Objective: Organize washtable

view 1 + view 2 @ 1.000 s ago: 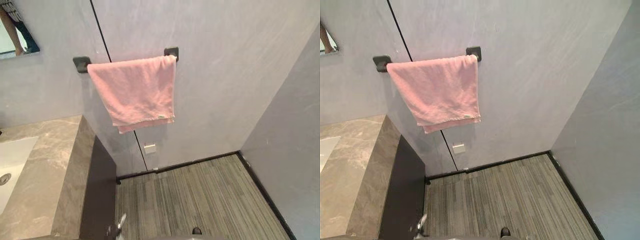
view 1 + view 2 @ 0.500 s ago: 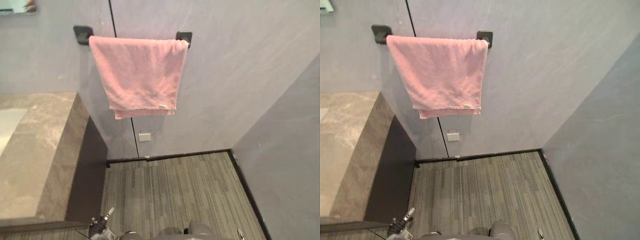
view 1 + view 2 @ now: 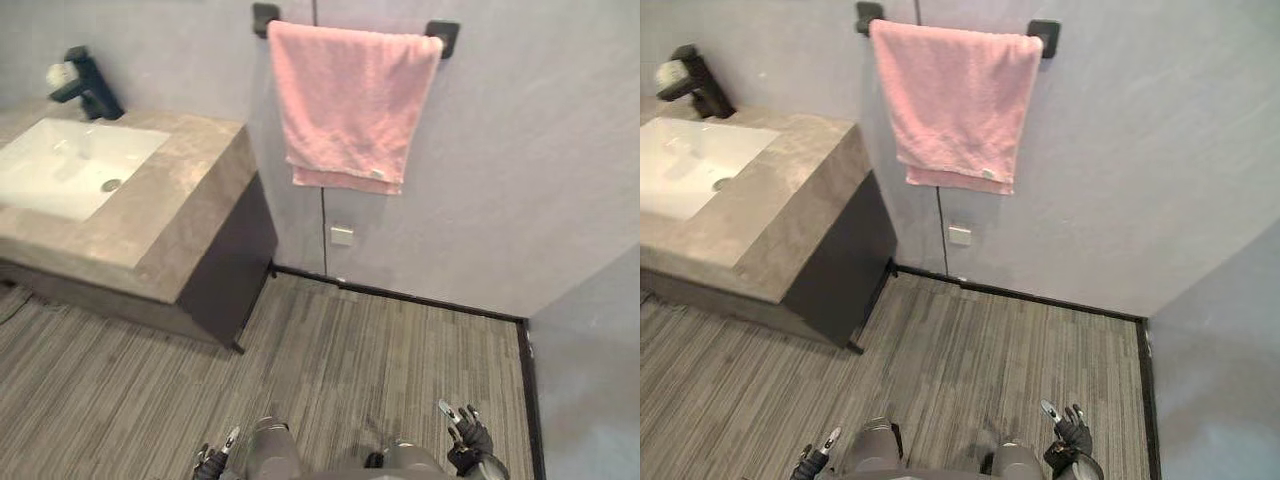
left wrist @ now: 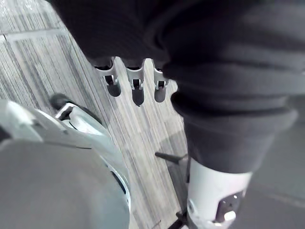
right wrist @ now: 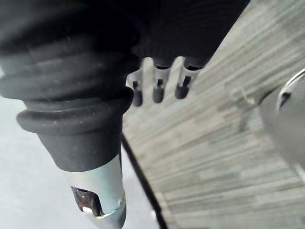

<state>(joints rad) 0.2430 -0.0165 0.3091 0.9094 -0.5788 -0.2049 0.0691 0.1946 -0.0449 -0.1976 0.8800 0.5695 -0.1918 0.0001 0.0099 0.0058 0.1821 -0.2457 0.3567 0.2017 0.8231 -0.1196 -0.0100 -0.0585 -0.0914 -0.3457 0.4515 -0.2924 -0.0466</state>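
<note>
One pink towel (image 3: 350,110), one basin (image 3: 60,170), one black tap (image 3: 92,88)

Open striped floor (image 3: 400,340) spans from the washtable (image 3: 165,215) at left to the side wall (image 3: 600,390) at right. Above the counter, room is free around the basin (image 3: 50,175). The black faucet (image 3: 90,88) stands at its back edge. A pink towel (image 3: 350,100) hangs against the wall just beyond.

Pink towel (image 3: 350,105) over a black wall rail (image 3: 443,36), beside a stone washtable (image 3: 170,212) with white basin (image 3: 60,168) and black tap (image 3: 90,88)
</note>
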